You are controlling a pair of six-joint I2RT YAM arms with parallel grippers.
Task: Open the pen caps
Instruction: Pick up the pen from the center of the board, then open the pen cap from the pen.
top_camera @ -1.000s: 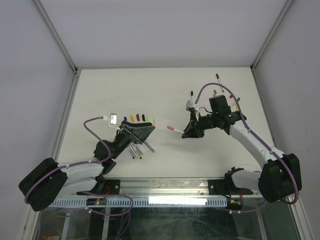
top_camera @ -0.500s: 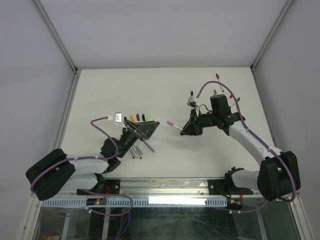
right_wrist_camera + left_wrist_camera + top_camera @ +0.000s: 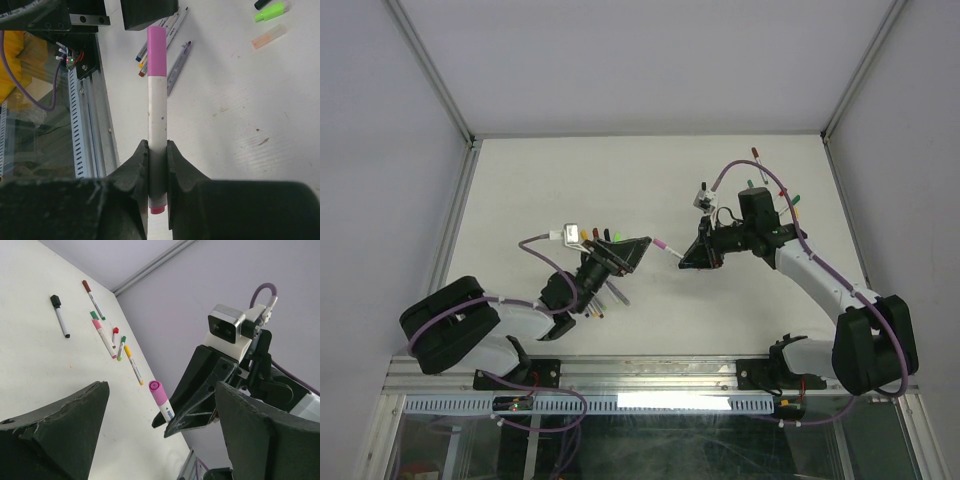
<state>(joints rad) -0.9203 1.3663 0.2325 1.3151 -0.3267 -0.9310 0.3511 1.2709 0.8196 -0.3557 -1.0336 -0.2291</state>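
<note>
Right gripper (image 3: pixel 156 150) clamped on barrel of pink-capped marker (image 3: pixel 156 115), marker lifted off table (image 3: pixel 620 180). Pink cap (image 3: pixel 156 50) on marker's free end, pointing toward left gripper (image 3: pixel 636 252). Left gripper jaws wide, just beside pink cap, not touching. Loose caps (image 3: pixel 595 234) in row on table, beyond left gripper from marker.

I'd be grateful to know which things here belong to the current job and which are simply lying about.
In the job: pink plastic cap on the white pen, right gripper clamping it, open left gripper.
Lying about: loose coloured caps, uncapped pens, still-capped pens.
</note>
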